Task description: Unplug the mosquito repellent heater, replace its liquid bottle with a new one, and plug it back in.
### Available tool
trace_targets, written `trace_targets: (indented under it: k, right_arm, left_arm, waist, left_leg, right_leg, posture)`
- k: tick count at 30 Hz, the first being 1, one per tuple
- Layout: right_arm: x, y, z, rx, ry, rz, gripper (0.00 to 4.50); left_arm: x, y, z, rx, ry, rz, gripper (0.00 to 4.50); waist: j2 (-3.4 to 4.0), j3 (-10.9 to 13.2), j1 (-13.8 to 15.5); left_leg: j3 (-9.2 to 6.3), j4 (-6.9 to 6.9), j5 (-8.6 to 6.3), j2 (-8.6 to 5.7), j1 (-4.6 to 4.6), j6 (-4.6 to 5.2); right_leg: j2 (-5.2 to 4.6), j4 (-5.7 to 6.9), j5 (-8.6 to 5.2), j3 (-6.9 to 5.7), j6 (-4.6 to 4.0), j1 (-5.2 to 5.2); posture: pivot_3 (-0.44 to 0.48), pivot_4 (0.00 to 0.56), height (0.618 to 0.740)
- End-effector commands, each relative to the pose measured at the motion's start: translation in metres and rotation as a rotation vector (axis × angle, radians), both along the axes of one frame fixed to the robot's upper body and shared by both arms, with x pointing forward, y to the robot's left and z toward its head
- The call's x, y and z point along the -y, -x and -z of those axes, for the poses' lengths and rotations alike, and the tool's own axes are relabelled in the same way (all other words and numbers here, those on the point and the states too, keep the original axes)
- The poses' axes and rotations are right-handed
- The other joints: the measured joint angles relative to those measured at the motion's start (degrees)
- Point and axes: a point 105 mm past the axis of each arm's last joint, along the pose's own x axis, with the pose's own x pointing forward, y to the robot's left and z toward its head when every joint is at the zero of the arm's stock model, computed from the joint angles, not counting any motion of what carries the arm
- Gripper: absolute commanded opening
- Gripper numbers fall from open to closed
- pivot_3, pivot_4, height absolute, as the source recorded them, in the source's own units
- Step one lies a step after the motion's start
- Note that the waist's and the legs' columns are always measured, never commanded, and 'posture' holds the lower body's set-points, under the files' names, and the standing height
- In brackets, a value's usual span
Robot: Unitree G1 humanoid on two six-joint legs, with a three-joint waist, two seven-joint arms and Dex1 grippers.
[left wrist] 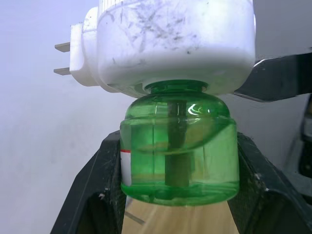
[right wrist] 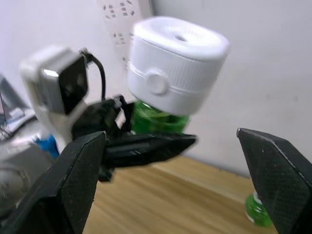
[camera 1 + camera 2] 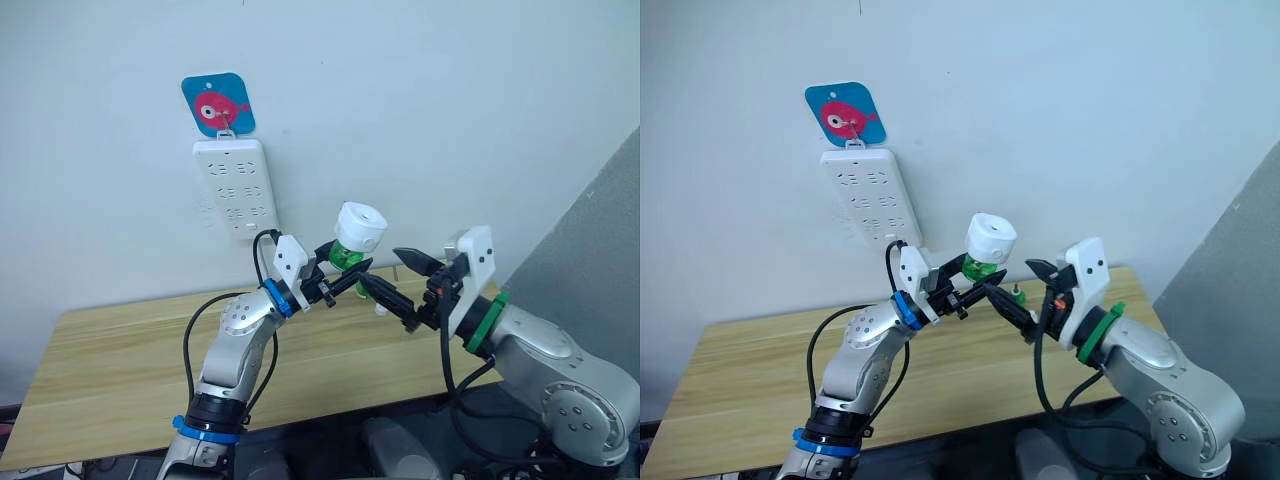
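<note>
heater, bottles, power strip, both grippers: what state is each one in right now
mosquito repellent heater: unplugged, held in the air, green bottle screwed in beneath.
green bottle: part full, clamped by the left gripper.
left gripper: shut on the green bottle.
right gripper: open, beside the heater, holding nothing.
second green bottle: standing on the wooden table.
power strip: hanging on the wall, nothing plugged in.

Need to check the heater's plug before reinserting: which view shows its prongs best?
Left wrist view: the two metal prongs stick out sideways from the mosquito repellent heater, above the green bottle held by the left hand. Right wrist view shows the heater's top; head views show it small, prongs indistinct.
</note>
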Motion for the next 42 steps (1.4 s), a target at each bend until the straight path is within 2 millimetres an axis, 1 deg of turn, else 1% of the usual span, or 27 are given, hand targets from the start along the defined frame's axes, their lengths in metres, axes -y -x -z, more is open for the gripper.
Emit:
trace_targets:
  k: [1,6,10,14,19,26,29,31,32,42]
  right_arm:
    - [-0.007,-0.002,-0.015,0.044,-0.049,0.044,4.50]
    - [-0.016,-0.011,-0.021,0.034,-0.094,0.055,4.50]
    - [-0.023,-0.021,-0.030,0.021,-0.160,0.068,4.50]
    - [-0.027,-0.031,-0.034,-0.013,-0.218,0.097,4.50]
    - [-0.035,-0.035,-0.042,-0.033,-0.274,0.085,4.50]
    - [-0.042,-0.037,-0.043,-0.055,-0.298,0.075,4.50]
    - [-0.044,-0.036,-0.042,-0.063,-0.294,0.065,3.89]
    - [-0.045,-0.037,-0.042,-0.065,-0.294,0.063,3.16]
    - [-0.046,-0.037,-0.043,-0.066,-0.295,0.059,3.02]
    - [-0.048,-0.036,-0.043,-0.067,-0.293,0.044,3.03]
  left_arm:
    - [0.002,0.000,-0.012,0.088,0.014,-0.030,2.25]
    - [0.003,-0.001,-0.013,0.098,0.024,-0.052,2.25]
    - [0.001,-0.002,-0.014,0.107,0.026,-0.076,2.25]
    - [0.001,-0.003,-0.016,0.119,0.028,-0.085,2.25]
    - [0.001,-0.004,-0.017,0.131,0.024,-0.092,2.25]
    - [0.001,-0.004,-0.017,0.136,0.025,-0.099,2.25]
    - [0.000,-0.005,-0.017,0.138,0.025,-0.106,2.25]
    - [0.000,-0.006,-0.018,0.140,0.025,-0.108,2.25]
    - [0.000,-0.006,-0.018,0.140,0.025,-0.109,2.25]
    - [0.000,-0.005,-0.019,0.159,0.026,-0.118,2.25]
  waist:
    - [0.01,0.00,-0.01]
    - [0.01,0.00,-0.13]
    - [0.01,-0.01,-0.34]
    - [0.01,-0.01,-0.61]
    - [0.02,-0.01,-0.80]
    - [0.02,-0.01,-1.05]
    - [0.02,-0.01,-1.07]
    - [0.02,0.00,-1.09]
    - [0.02,0.00,-1.10]
    - [0.02,0.00,-1.12]
  left_leg:
    - [0.00,-0.01,0.00,0.00,0.00,0.00]
    - [0.01,-0.03,0.00,0.00,-0.03,0.00]
    - [0.01,-0.06,0.00,0.01,-0.03,0.00]
    - [0.00,-0.10,0.00,0.02,-0.06,0.00]
    - [0.00,-0.12,0.00,0.02,-0.10,0.00]
    - [0.01,-0.19,0.00,0.02,-0.10,0.01]
    - [0.01,-0.20,0.00,0.02,-0.11,0.01]
    - [0.01,-0.21,0.00,0.02,-0.11,0.01]
    - [0.01,-0.21,0.00,0.02,-0.11,0.01]
    - [0.03,-0.27,0.00,0.02,-0.12,0.01]
  right_leg:
    - [0.00,0.00,0.00,0.01,0.00,-0.02]
    - [0.00,-0.02,0.00,0.01,0.00,-0.04]
    - [0.00,-0.02,0.00,0.00,0.00,-0.06]
    - [0.01,-0.03,0.00,0.00,0.00,-0.10]
    - [0.01,-0.04,0.00,-0.01,0.00,-0.14]
    - [0.01,-0.08,0.00,0.00,0.00,-0.16]
    - [0.01,-0.09,0.00,0.00,0.00,-0.18]
    - [0.01,-0.09,0.00,0.01,0.00,-0.18]
    - [0.01,-0.09,-0.01,0.00,0.00,-0.18]
    - [0.01,-0.13,-0.01,0.02,0.00,-0.21]
  posture:
    - [-0.285,0.094,0.729]
    - [-0.287,0.093,0.729]
    - [-0.285,0.088,0.729]
    - [-0.281,0.087,0.729]
    - [-0.279,0.087,0.729]
    - [-0.268,0.090,0.729]
    - [-0.268,0.090,0.729]
    - [-0.265,0.090,0.729]
    - [-0.265,0.090,0.729]
    - [-0.265,0.090,0.729]
